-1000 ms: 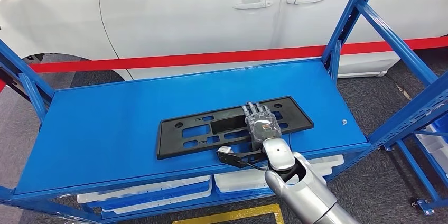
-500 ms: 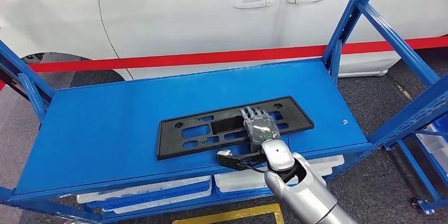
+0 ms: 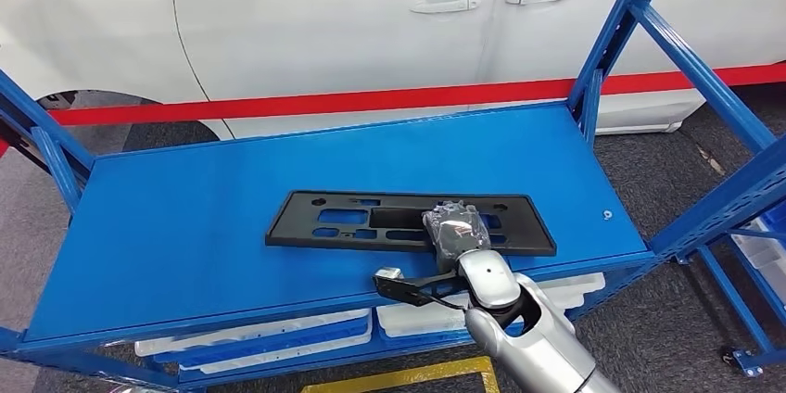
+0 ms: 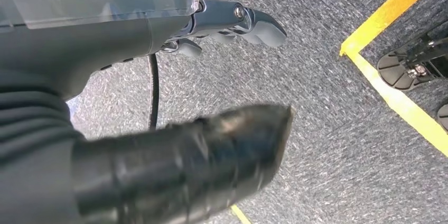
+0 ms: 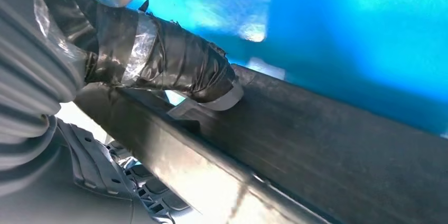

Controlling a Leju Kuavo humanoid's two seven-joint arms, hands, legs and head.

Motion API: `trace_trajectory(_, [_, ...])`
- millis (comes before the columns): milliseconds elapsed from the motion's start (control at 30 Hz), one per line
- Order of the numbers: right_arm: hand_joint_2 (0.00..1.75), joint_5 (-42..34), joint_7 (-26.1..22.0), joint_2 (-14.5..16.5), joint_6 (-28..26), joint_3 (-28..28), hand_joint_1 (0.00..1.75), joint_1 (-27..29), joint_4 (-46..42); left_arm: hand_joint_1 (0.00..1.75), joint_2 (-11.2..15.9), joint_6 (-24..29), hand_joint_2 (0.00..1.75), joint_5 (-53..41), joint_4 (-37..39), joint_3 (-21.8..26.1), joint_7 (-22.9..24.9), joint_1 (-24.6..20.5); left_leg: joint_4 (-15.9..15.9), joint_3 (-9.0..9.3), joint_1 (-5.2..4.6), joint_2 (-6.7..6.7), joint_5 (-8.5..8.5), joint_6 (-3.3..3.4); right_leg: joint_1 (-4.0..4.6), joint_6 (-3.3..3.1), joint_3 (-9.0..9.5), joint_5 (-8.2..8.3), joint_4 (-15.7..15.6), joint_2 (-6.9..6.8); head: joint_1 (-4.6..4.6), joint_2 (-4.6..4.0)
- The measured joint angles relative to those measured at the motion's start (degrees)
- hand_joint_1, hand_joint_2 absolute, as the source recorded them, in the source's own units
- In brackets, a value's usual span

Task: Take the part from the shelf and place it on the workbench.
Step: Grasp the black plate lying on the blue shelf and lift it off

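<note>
Since earlier frame, part (image 3: pixel 408 223) swung flatter, near edge tipped up, near front lip of shelf (image 3: pixel 185 226). Right hand (image 3: pixel 454 231) clenched on part's near edge, thumb (image 5: pixel 174 65) pressed against it. Step: lifting off. Next: raise clear, carry to workbench. Left hand (image 4: pixel 227 26) hangs over floor, holding nothing, fingers loosely curled.

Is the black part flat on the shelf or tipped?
Tipped: the right hand grips the black part's near edge, raising it off the blue shelf.

We see bright, even light in the head view; both wrist views blur close up, with glare.
</note>
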Motion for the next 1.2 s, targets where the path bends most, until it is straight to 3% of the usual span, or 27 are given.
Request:
trace_trajectory(600, [1.75,-1.7,-1.3,-1.4,-3.1,0.0,1.75,2.6,-4.0,0.00,-0.1,0.0,1.75,-1.1,0.0,0.1,-0.7,0.0,0.0,-0.11,-0.01,-0.06,0.00,0.00,-0.01,0.00,-0.11,0.00,0.0,-0.01,0.00,0.00])
trace_trajectory(867, [1.75,-5.3,-0.8,-4.0,-6.9,0.0,1.75,3.6,-16.0,0.00,0.1,0.1,1.75,-1.7,0.0,1.1,-1.7,0.7,0.1,-0.26,-0.02,-0.06,-0.02,0.01,-0.08,0.02,-0.27,0.02,0.0,0.00,0.00,0.00])
trace_trajectory(933, [1.75,-7.1,0.1,-4.7,-6.3,0.0,1.75,3.6,-20.3,0.00,0.2,0.2,1.75,-1.7,0.0,1.3,-1.7,0.8,0.0,-0.22,-0.18,-0.08,0.20,0.55,-0.31,0.49,-0.19,0.38,-0.5,0.00,-0.02,0.00])
trace_trajectory(1000, [1.75,-8.6,0.7,-5.6,-5.9,0.0,1.75,3.6,-24.4,0.00,0.3,0.3,1.75,-1.7,0.0,1.4,-1.7,0.8,-1.7,0.56,0.10,0.02,1.41,1.59,-0.37,1.05,-0.06,0.33,-0.7,-0.08,0.01,0.00])
trace_trajectory(1067, [1.75,-9.3,0.8,-6.7,-5.7,0.0,1.75,3.5,-27.5,0.00,0.3,0.3,1.75,-1.7,0.0,1.6,-1.7,0.9,-3.6,1.32,0.53,0.26,2.62,2.30,-0.35,1.31,-1.39,-1.95,2.2,-0.17,0.08,0.00])
trace_trajectory(1133, [1.75,-9.5,0.9,-7.5,-5.5,0.0,1.75,3.6,-29.2,0.00,0.3,0.4,1.75,-1.7,0.0,1.8,-1.7,0.9,-3.7,1.21,0.58,0.38,2.84,2.45,-0.72,1.77,-4.69,-5.36,9.1,-0.21,0.10,0.00])
trace_trajectory(1167, [1.75,-9.6,0.9,-7.8,-5.4,0.0,1.75,3.8,-29.8,0.00,0.2,0.4,1.75,-1.7,0.0,1.8,-1.7,0.9,-3.5,1.05,0.69,0.36,2.76,2.34,-1.03,2.11,-6.14,-6.22,12.1,-0.23,0.10,0.00])
trace_trajectory(1200, [1.75,-9.7,0.9,-8.1,-5.4,0.0,1.75,3.9,-30.2,0.00,0.1,0.4,1.75,-1.7,0.0,1.9,-1.7,0.8,-3.1,0.88,0.86,0.33,2.60,2.11,-1.38,2.51,-6.75,-6.00,13.3,-0.28,0.09,0.00])
